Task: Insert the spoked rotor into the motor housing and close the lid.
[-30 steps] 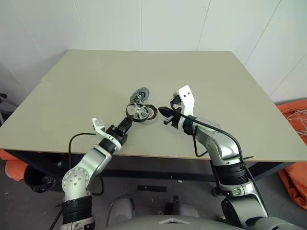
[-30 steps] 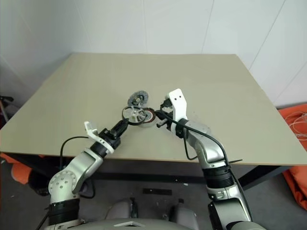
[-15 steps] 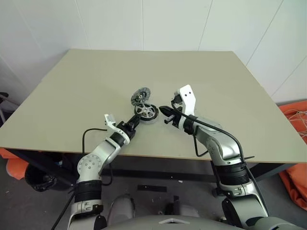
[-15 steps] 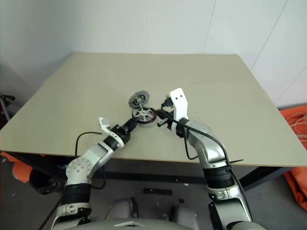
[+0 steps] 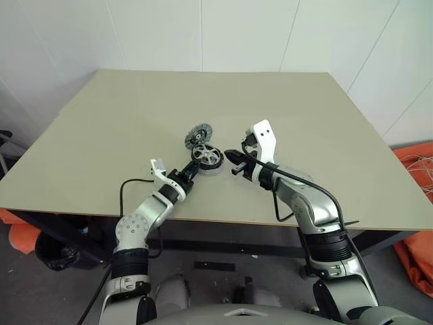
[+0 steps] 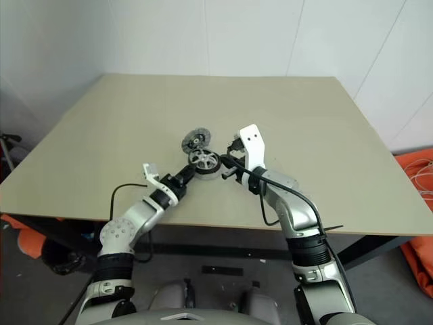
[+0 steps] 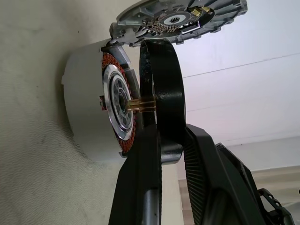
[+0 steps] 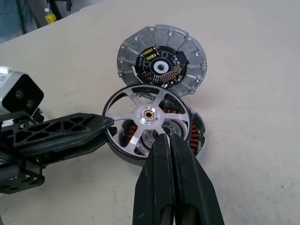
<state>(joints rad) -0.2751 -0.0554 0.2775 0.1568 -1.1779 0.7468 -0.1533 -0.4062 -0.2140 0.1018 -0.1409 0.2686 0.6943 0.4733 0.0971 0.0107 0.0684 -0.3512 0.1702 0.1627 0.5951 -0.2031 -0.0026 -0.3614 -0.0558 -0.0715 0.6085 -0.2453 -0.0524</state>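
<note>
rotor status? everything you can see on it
The spoked rotor is a round silver metal wheel with flat spokes, a small brass-looking centre hub and a dark outer rim. The left gripper pinches its rim edge-on, one finger on each side. It sits directly over the motor housing, faces parallel and shaft lined up with the housing's centre, but a gap shows, so it is not seated. Copper windings show through the spokes. The lid is tilted up off the table beside it, its edge against the motor housing's rim.

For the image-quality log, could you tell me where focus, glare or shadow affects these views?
Left wrist view: motor housing sharp, spoked rotor seen edge-on, bright backdrop. Right wrist view: lid crisp, right gripper slightly soft. Head views: even light, soft shadows on the table.
</note>
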